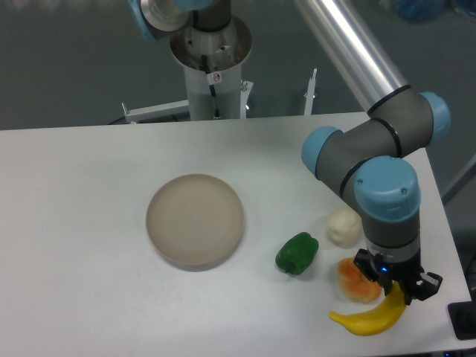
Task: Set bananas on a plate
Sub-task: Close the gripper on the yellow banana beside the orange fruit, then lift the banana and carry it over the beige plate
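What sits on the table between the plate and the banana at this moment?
In the camera view, a green pepper lies between the plate and the banana. The orange fruit lies on the table, below the held banana.

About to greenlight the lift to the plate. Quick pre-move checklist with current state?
1. Gripper over the banana, at its right end: ok.
2. Fingers shut on the banana: ok.
3. Banana off the table: ok.
4. Orange fruit apart from the banana: ok, it lies on the table, well below.
5. Plate free of items: ok.
6. Green pepper away from the plate: ok, apart from its rim.
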Tool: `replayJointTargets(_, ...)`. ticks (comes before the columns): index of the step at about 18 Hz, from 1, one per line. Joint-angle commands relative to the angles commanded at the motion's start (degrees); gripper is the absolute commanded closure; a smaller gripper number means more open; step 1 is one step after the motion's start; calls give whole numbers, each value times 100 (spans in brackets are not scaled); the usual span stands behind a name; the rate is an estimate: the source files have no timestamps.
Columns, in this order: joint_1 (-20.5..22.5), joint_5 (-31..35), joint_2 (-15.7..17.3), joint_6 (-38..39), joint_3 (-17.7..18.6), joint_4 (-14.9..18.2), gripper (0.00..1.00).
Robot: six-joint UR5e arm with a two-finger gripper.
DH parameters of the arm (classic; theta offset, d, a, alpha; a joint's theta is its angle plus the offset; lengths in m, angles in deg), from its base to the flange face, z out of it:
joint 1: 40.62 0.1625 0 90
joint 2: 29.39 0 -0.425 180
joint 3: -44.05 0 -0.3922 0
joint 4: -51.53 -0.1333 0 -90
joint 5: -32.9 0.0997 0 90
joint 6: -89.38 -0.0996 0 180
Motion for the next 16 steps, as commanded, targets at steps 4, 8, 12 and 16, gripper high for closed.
replayJointTargets(4,-87,-53,70,26,70,0,76)
replayJointTargets(8,-149,-61,377,79,368,167,76)
replayJointTargets(12,-184,-88,807,193,755,464,76)
replayJointTargets(16,-351,-105,1308,526,1159,1159,76)
